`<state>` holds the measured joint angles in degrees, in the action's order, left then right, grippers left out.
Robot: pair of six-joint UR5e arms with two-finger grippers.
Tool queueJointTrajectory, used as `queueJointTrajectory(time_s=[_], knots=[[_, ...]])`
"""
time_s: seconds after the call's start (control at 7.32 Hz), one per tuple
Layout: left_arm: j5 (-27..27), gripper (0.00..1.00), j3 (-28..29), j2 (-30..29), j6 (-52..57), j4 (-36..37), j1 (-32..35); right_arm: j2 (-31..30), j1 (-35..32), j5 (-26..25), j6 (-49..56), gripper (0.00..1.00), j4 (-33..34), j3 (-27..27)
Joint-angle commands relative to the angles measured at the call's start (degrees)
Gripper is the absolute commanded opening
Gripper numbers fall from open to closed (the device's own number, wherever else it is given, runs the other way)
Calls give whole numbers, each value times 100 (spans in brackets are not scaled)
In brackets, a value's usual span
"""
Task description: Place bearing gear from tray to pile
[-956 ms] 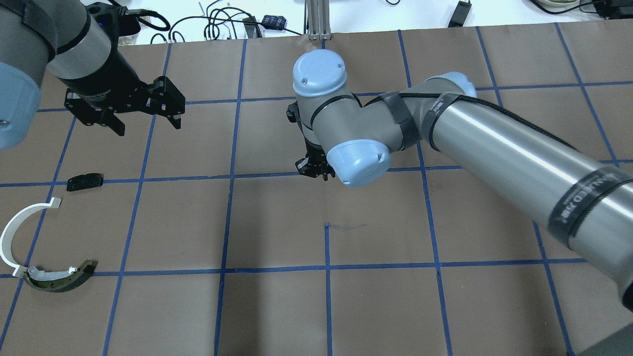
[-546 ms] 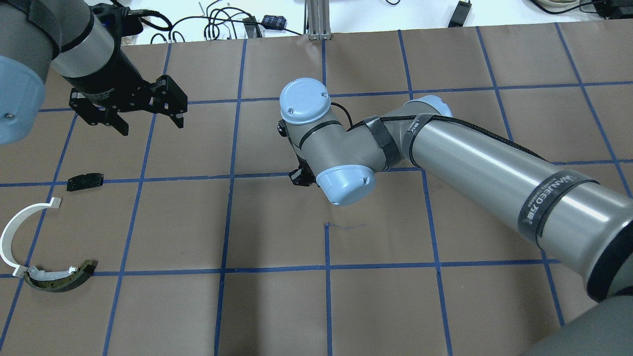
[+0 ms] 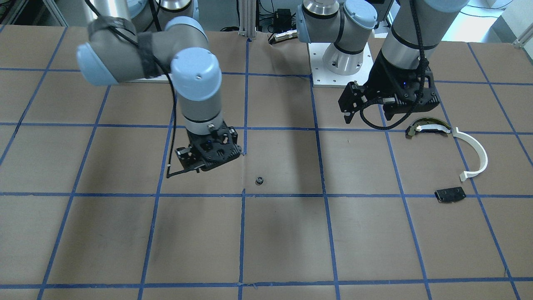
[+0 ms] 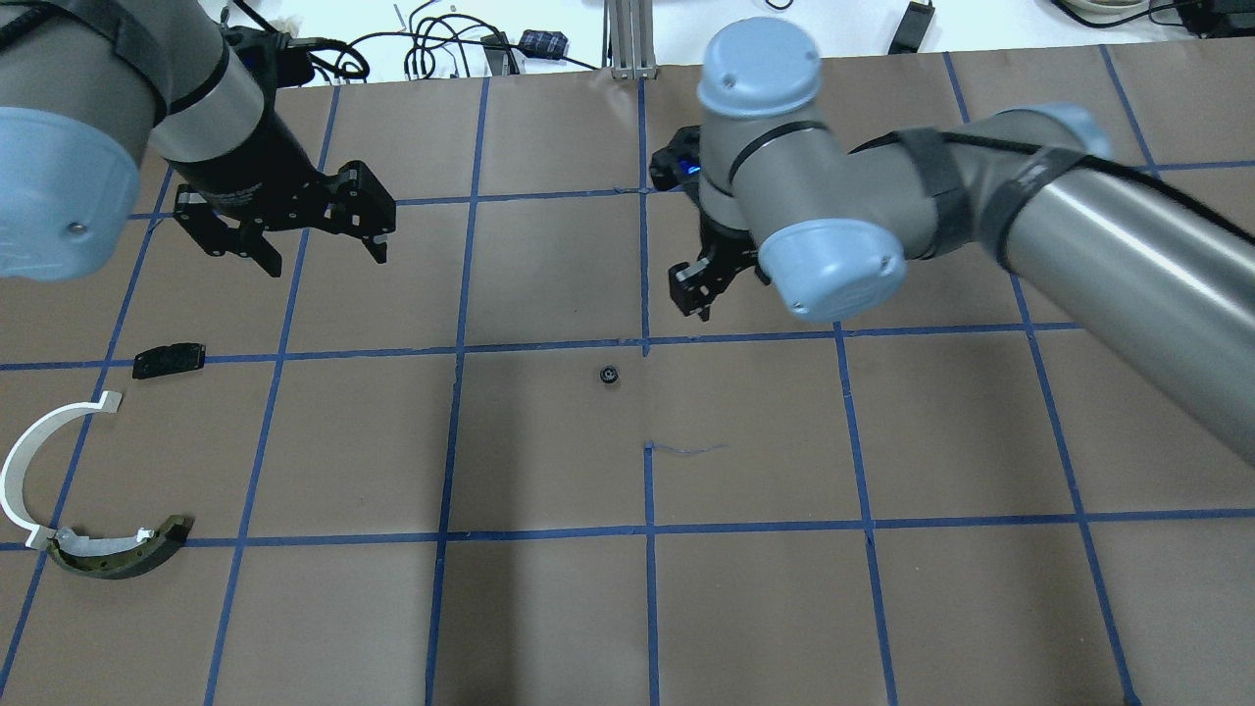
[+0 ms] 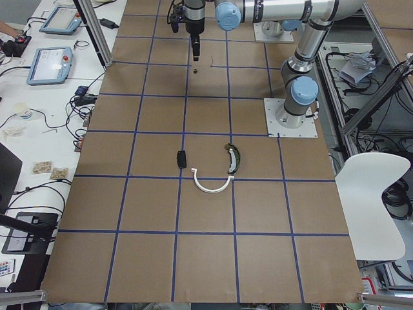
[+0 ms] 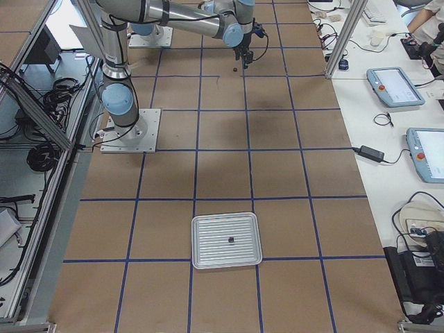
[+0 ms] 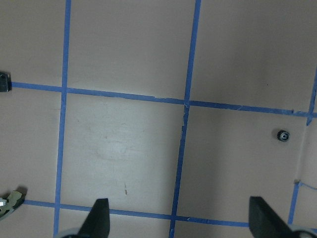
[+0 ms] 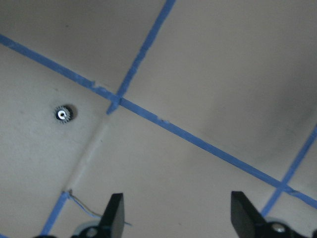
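My right gripper (image 8: 178, 218) hung wide open and empty, its two flat black fingers (image 8: 114, 218) spread above the matte brown paper of the table (image 4: 549, 608). The bearing gear (image 4: 609, 376), a tiny dark toothed wheel with a pale bore, lay alone on the paper beside a crossing of blue tape lines (image 4: 549, 346), near that gripper but free of it. My left gripper (image 4: 324, 257) was likewise spread wide with nothing in it. The pile (image 3: 450, 194) sat well to the left of the gear: a thin white half-ring arc (image 4: 29, 461), a dark curved piece with white strip (image 4: 118, 554) at the arc's end, and a flat black plate (image 4: 169, 360). The ribbed metal tray (image 6: 227, 240) lay far off to the right, with one small dark part (image 6: 231, 240) on it.
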<state>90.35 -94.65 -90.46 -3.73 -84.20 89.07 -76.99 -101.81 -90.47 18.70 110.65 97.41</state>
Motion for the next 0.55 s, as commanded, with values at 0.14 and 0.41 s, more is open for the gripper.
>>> queueJointTrajectory(time_s=[0.14, 0.41], knots=[[-18, 100, -1, -751, -616, 666, 1126, -966, 2281, 38, 2760, 87, -1414, -11], [-201, 100, -10, -1234, -717, 1104, 1603, -1089, 3670, -145, 4145, 85, -1311, -3]])
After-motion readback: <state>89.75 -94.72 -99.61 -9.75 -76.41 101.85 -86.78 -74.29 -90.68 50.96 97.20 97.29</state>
